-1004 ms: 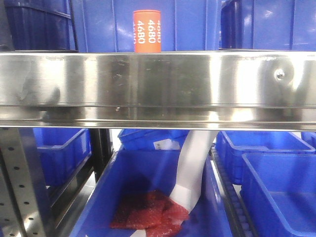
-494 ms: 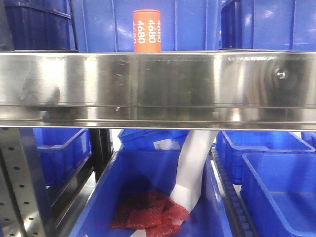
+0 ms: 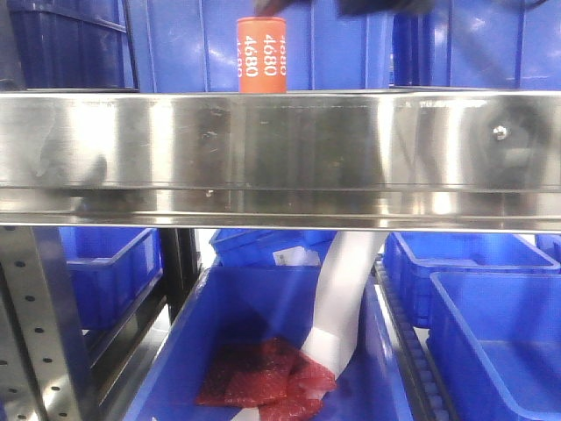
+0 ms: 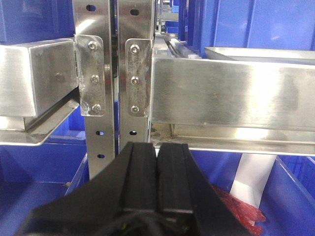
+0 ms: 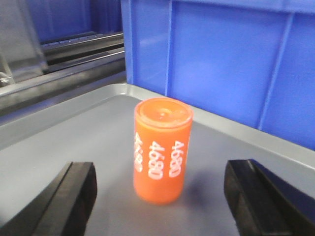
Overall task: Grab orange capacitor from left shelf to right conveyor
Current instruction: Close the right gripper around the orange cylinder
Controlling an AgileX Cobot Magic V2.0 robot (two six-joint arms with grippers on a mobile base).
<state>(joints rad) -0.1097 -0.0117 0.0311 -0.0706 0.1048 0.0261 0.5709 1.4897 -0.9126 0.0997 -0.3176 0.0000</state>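
The orange capacitor (image 3: 261, 54) (image 5: 161, 150) stands upright on the grey deck (image 5: 59, 142) of the left shelf, behind its wide steel front rail (image 3: 280, 149) (image 4: 231, 98). My right gripper (image 5: 161, 169) is open, its black fingers (image 5: 74, 196) wide on either side of the capacitor and touching nothing. In the front view the right arm (image 3: 381, 7) is a dark blur at the top edge, right of the capacitor. My left gripper (image 4: 156, 145) is shut and empty, low in front of a perforated upright (image 4: 101, 142). The right conveyor is out of view.
A tall blue bin (image 5: 221, 59) stands close behind the capacitor. Below the rail, a blue bin (image 3: 219, 307) holds red mesh (image 3: 263, 381) and a white strip (image 3: 342, 298). More blue bins (image 3: 491, 342) sit to the right and left.
A dark blur of the right arm has come into the top of the front view, right of the capacitor. The capacitor has not moved.
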